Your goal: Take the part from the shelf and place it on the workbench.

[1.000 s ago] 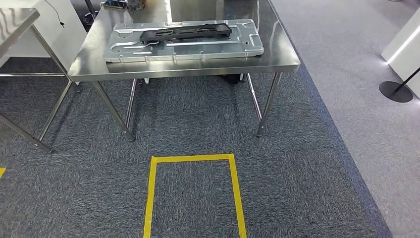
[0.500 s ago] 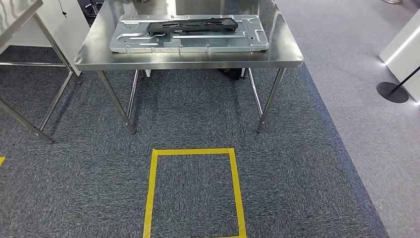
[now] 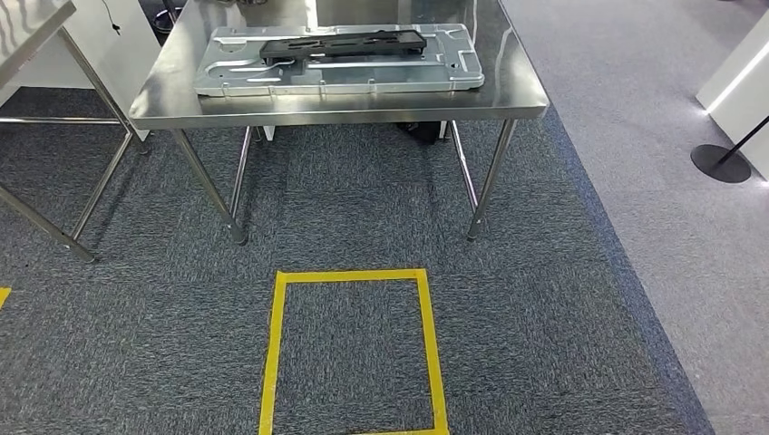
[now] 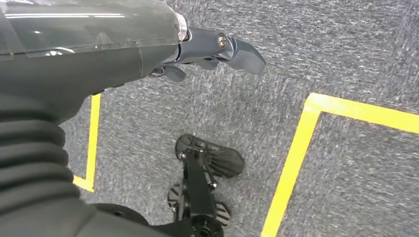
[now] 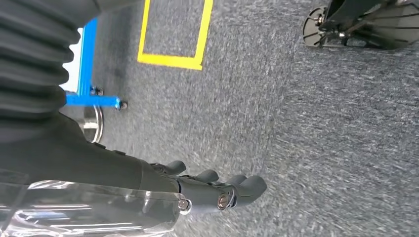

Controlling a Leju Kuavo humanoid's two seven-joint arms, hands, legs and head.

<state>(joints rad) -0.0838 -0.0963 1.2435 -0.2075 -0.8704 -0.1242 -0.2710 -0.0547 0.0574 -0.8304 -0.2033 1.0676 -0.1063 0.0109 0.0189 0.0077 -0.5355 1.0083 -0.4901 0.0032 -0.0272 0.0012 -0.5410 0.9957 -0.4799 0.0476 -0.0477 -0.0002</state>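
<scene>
A steel workbench [image 3: 172,100] stands ahead in the head view. On it lies a large silver stamped metal plate [image 3: 363,76] with a long black part [image 3: 340,43] resting flat on top. My left hand [image 4: 212,49] hangs above the grey carpet, its fingers loosely apart and holding nothing. My right hand [image 5: 212,190] also hangs over the carpet, fingers side by side and slightly bent, with nothing in it. Both hands are far from the workbench.
A yellow tape square [image 3: 275,353] marks the carpet in front of the bench. A second steel table [image 3: 27,27] stands at the left. A black stanchion base [image 3: 721,163] and a white unit [image 3: 739,82] sit at the right. A blue frame [image 5: 86,69] stands behind.
The whole head picture has shifted slightly: the bench now sits a little higher in it, and slightly more of the yellow square shows. The plate and black part lie as before.
</scene>
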